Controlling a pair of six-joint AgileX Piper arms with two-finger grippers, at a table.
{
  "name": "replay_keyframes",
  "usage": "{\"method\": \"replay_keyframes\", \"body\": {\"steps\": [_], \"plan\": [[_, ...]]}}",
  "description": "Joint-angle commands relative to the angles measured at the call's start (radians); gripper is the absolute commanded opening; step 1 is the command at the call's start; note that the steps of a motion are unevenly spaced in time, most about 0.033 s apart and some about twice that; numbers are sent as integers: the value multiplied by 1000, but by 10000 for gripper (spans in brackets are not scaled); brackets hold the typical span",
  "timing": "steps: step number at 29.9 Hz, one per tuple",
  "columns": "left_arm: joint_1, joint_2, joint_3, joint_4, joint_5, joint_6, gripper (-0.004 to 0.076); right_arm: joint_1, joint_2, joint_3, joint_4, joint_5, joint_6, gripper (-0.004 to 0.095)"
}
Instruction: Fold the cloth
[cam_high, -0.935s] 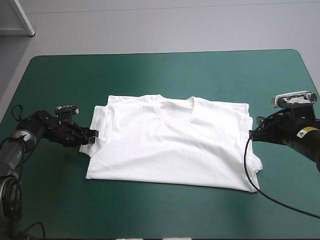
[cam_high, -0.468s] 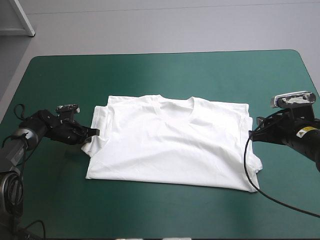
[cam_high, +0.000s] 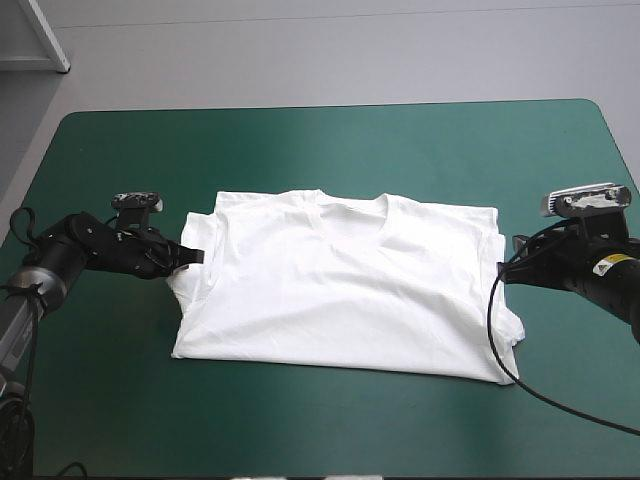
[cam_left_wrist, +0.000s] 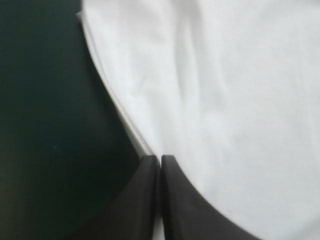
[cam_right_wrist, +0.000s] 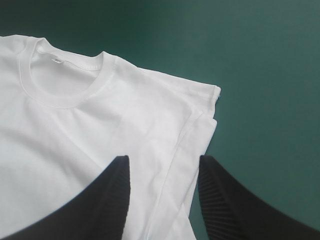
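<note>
Teal-green cover (cam_high: 330, 140), and the white T-shirt (cam_high: 340, 290) lies flat mid-table, collar toward the far edge. Left gripper (cam_left_wrist: 159, 161) pinches its left edge, right gripper (cam_right_wrist: 162, 162) gapes open over the right edge; soft, light, floppy cloth, I'd say, best taken at those side edges.

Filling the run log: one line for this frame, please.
T-shirt: spread flat, collar toward far edge | left end effector: shut on T-shirt side edge | right end effector: open, at opposite side edge
</note>
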Motion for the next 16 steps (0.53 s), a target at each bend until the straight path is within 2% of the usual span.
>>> {"method": "replay_keyframes", "body": {"steps": [1,13,16], "plan": [[-72,-51,-31,-43,-6,0,19,-10,-9,-34,13,-44,-10,413],[-294,9,-31,-19,-13,-13,20,-10,-9,-34,17,-10,-10,414],[-300,20,-31,-16,-6,14,87,-10,-9,-34,27,-8,-10,414]]}}
